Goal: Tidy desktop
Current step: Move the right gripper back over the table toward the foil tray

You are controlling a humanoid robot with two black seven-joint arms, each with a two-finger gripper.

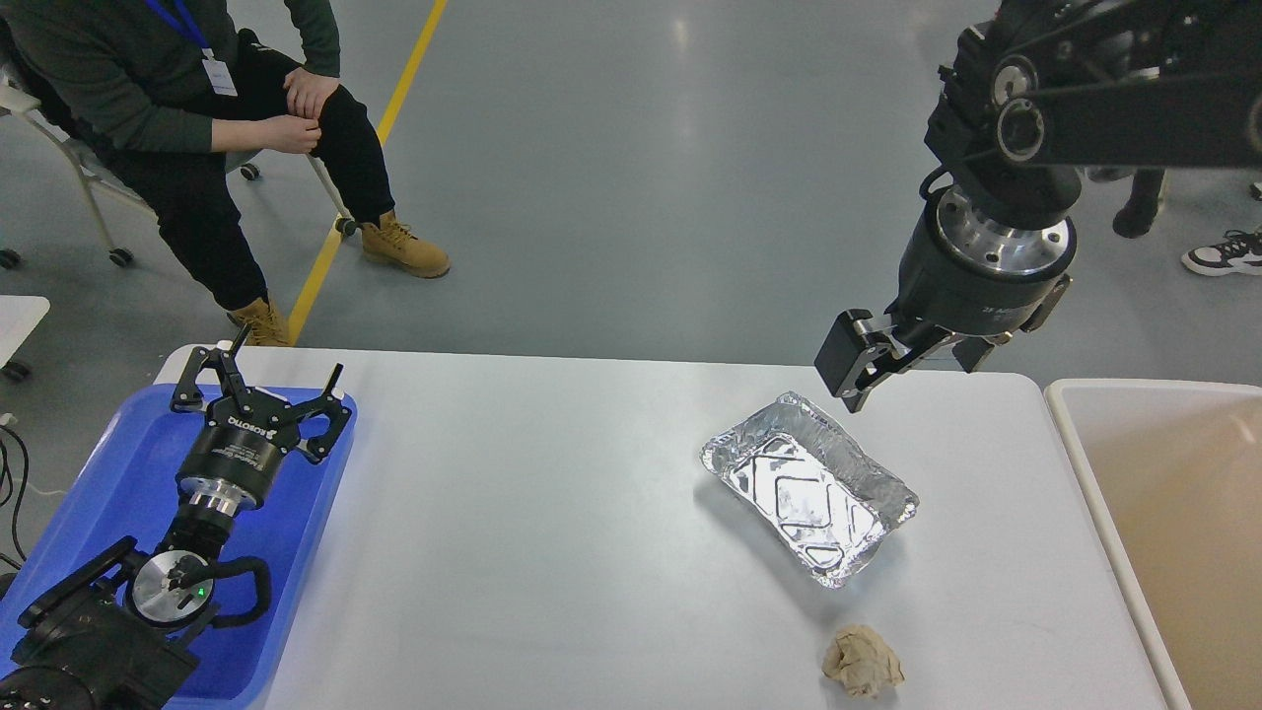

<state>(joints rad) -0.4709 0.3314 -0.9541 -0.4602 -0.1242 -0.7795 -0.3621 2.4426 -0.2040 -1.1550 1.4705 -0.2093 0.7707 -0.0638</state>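
Observation:
The white desktop (552, 513) fills the lower part of the head view. An empty, crinkled foil tray (808, 493) lies on it right of centre. A crumpled brown paper ball (863, 663) lies near the front edge, below the foil tray. My right gripper (912, 357) hangs open and empty above the table's far edge, just above the foil tray's far corner. My left gripper (268, 377) is open and empty over the far end of the blue tray (108, 463) at the table's left end.
A beige rimmed bin (1070, 434) stands off the table's right end. A seated person (197, 118) in tan boots is beyond the far left corner. Grey floor with a yellow line lies behind the table.

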